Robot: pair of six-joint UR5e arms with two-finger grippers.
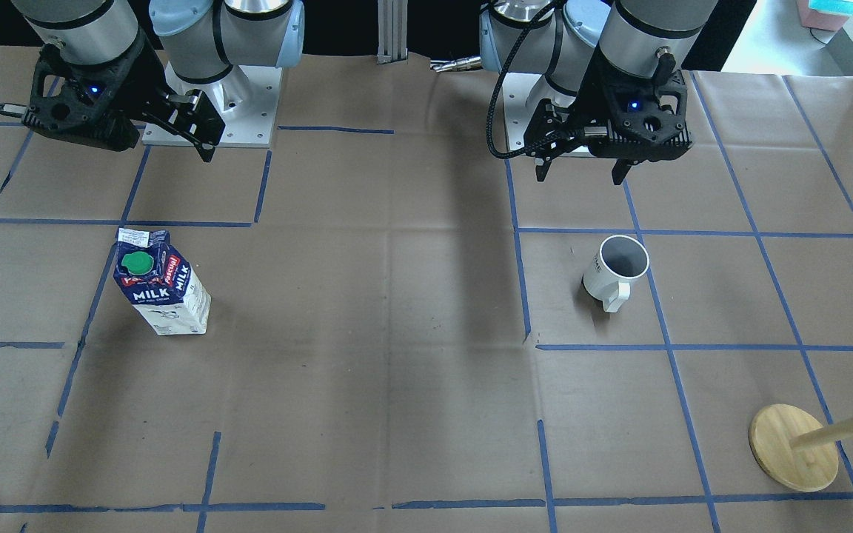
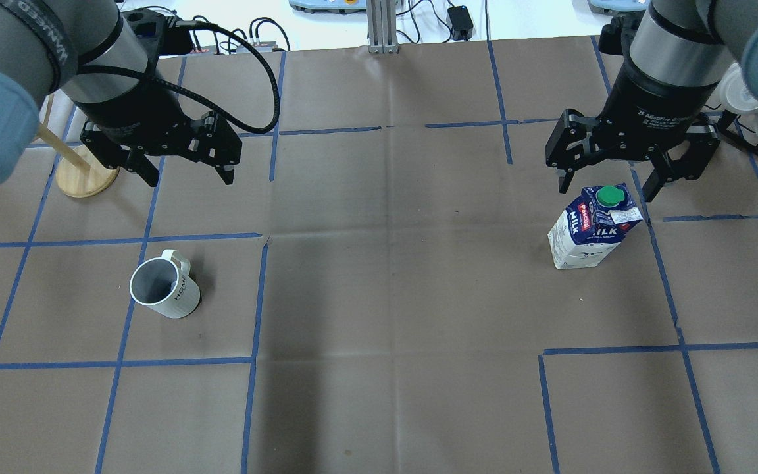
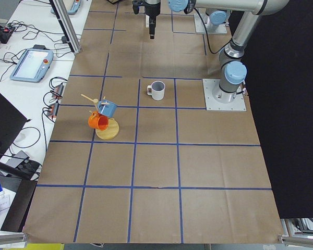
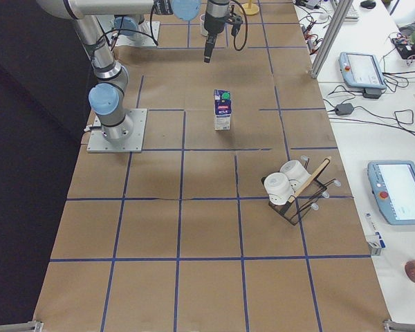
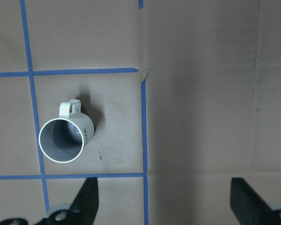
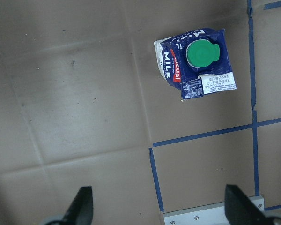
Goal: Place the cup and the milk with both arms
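Observation:
The white cup (image 1: 617,270) stands upright on the brown paper, also in the overhead view (image 2: 162,289) and the left wrist view (image 5: 65,138). My left gripper (image 2: 189,176) is open and empty, raised above the table, apart from the cup; its fingers (image 5: 89,199) frame bare paper. The blue and white milk (image 1: 162,285) carton stands upright with its green cap up, also in the overhead view (image 2: 589,230) and the right wrist view (image 6: 194,63). My right gripper (image 2: 606,189) is open and empty, raised above and just behind the carton.
A wooden mug tree (image 1: 793,448) with a blue and an orange cup stands at the table's far edge on my left side (image 3: 105,117). A wire rack with white cups (image 4: 290,183) stands at the far edge on my right side. Blue tape lines grid the paper.

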